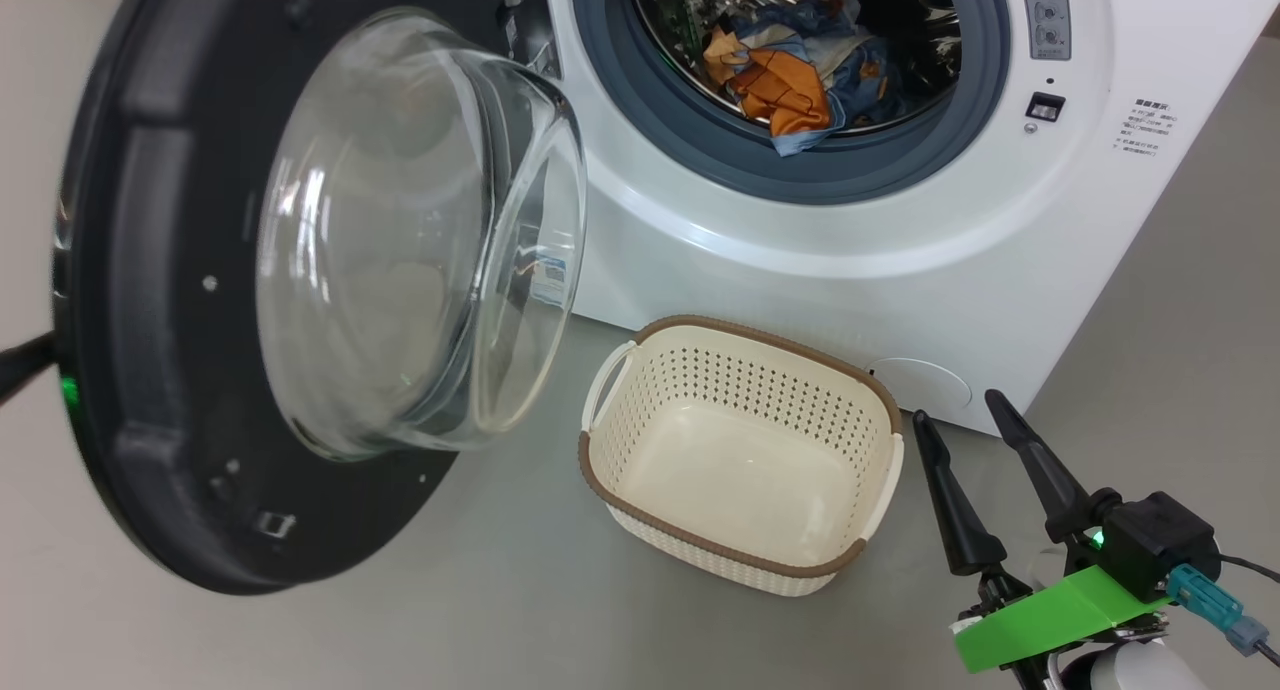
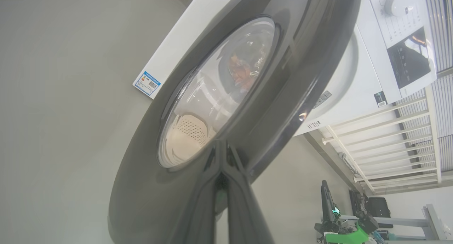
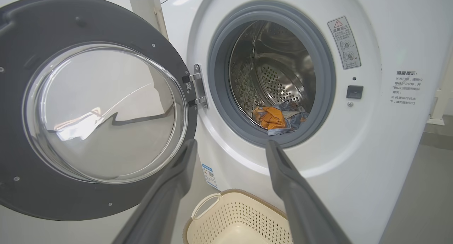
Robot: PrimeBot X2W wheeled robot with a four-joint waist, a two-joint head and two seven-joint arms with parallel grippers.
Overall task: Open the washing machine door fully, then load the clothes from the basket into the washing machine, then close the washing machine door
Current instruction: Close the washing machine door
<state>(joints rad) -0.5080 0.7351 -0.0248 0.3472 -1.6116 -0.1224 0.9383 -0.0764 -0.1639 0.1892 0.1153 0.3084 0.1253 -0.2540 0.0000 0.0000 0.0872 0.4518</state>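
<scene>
One basket (image 1: 760,380) on grey floor (image 1: 500,600) beside washing machine (image 1: 800,260).

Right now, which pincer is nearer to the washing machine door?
Left. The left pincer, shut, is at the door, on its outer ring; the right pincer hangs open beyond the basket.

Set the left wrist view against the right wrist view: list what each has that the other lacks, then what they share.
Left wrist: the glossy outer face of the washing machine door, the shut left gripper at it, the dial, the dark display. Right wrist: the door's inner side, the hinge, the steel drum, the warning sticker. Shared: the washing machine, the clothes inside it, the basket, the blue label, the open right gripper.
</scene>
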